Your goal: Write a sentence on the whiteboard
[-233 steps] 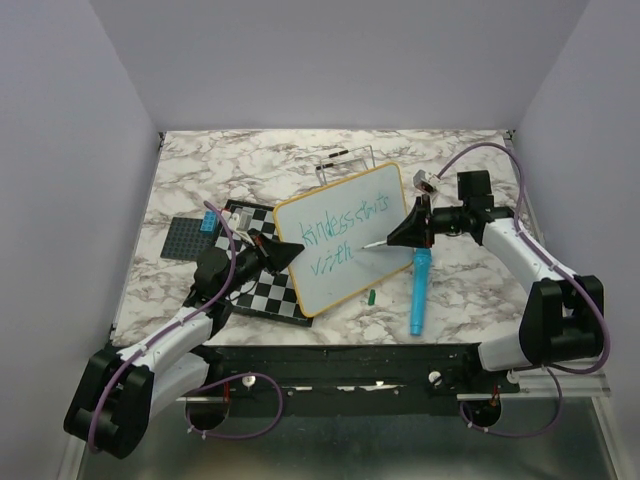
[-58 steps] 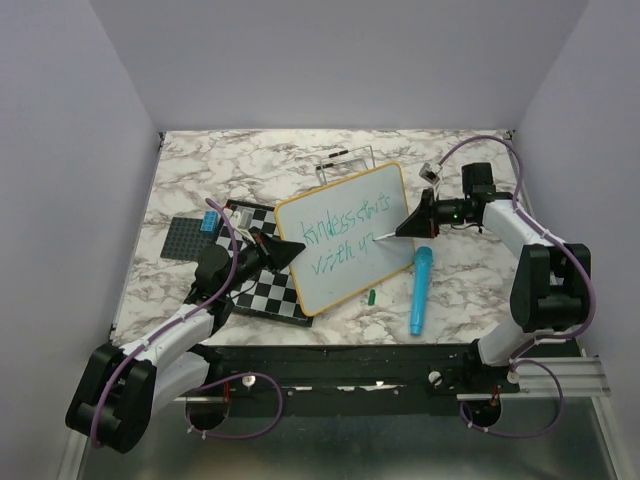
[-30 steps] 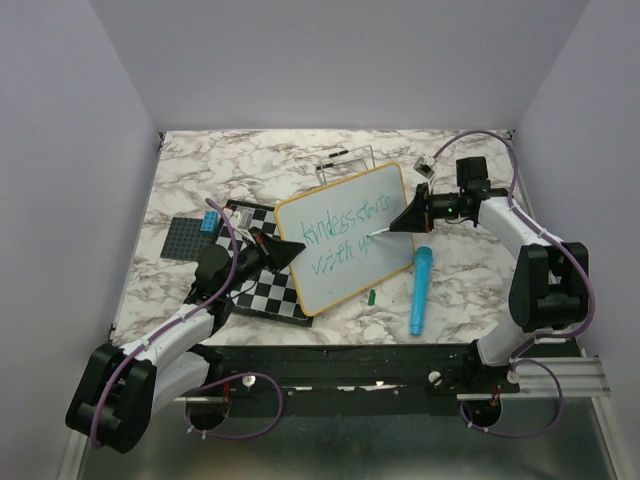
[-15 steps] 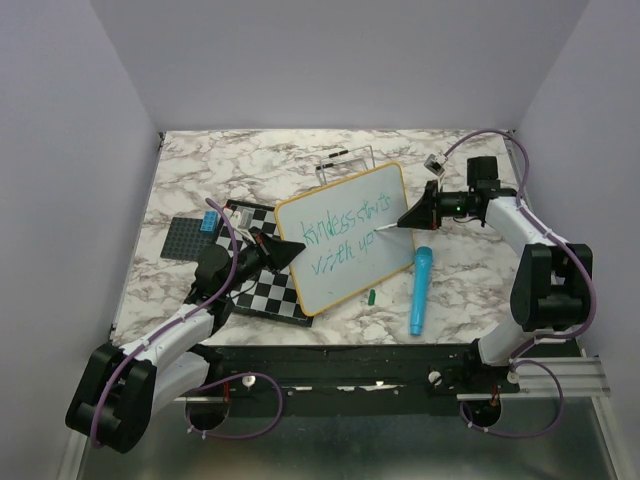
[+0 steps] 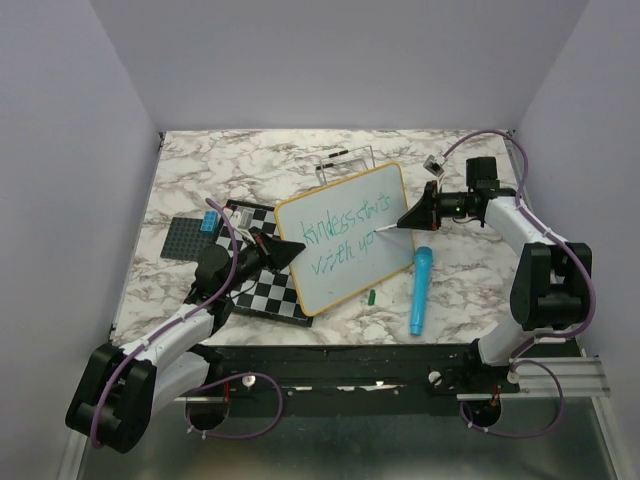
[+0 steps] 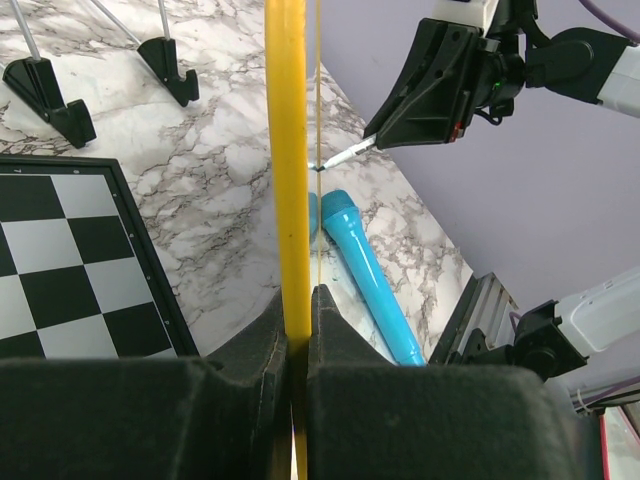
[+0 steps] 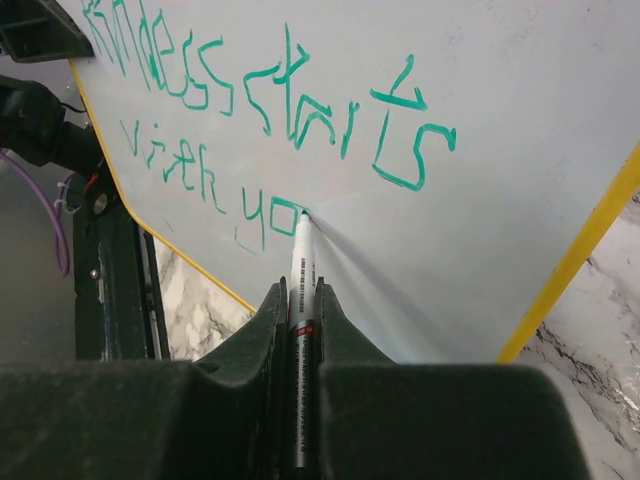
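The whiteboard (image 5: 345,235) with its yellow-orange frame stands tilted at mid-table. My left gripper (image 5: 290,250) is shut on its left frame edge (image 6: 288,150). The green sentence (image 7: 270,100) reads "kindess starts" on the first line and "with yo" on the second. My right gripper (image 5: 408,220) is shut on a white marker (image 7: 301,270). The marker tip touches the board (image 7: 520,120) at the top right of the "o". The marker also shows in the left wrist view (image 6: 345,155).
A black-and-white checkered board (image 5: 262,290) lies under my left arm, beside a dark baseplate (image 5: 185,238). A blue marker-shaped tube (image 5: 419,290) lies right of the whiteboard, and a small green cap (image 5: 371,296) in front of its bottom edge. A black wire stand (image 5: 340,160) is behind the board.
The second line has grown from "with" to "with yo". My right gripper has moved the marker rightward along that line. My left gripper has kept its hold on the frame.
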{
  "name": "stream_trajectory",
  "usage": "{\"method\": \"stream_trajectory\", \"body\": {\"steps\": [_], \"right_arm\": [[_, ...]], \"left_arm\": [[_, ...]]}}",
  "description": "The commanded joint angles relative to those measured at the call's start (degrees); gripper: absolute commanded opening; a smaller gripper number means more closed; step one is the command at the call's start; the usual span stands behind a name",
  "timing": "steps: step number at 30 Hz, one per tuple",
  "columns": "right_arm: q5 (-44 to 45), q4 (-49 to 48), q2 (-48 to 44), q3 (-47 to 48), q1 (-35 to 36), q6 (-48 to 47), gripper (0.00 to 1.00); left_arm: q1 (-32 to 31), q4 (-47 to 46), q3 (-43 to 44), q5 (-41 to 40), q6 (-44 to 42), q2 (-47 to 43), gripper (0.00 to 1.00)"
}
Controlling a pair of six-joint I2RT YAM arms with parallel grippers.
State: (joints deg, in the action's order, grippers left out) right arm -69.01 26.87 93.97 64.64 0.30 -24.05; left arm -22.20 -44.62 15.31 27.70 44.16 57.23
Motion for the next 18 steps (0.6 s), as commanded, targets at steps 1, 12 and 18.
{"method": "stream_trajectory", "body": {"steps": [1,12,18], "right_arm": [[1.95,2.04,1.39,-0.04,-0.03,-3.1,0.01],[2.92,6.17,1.39,-1.27,-0.03,-7.06,0.01],[3.36,5.82,1.65,0.57,-1.88,-5.66,0.01]], "left_arm": [[-0.13,-3.63,1.65,2.35,-1.71,-0.54,0.0],[-0.13,-3.98,1.65,2.36,-1.62,-0.46,0.0],[-0.13,-3.72,1.56,2.44,-1.71,-0.72,0.0]]}}
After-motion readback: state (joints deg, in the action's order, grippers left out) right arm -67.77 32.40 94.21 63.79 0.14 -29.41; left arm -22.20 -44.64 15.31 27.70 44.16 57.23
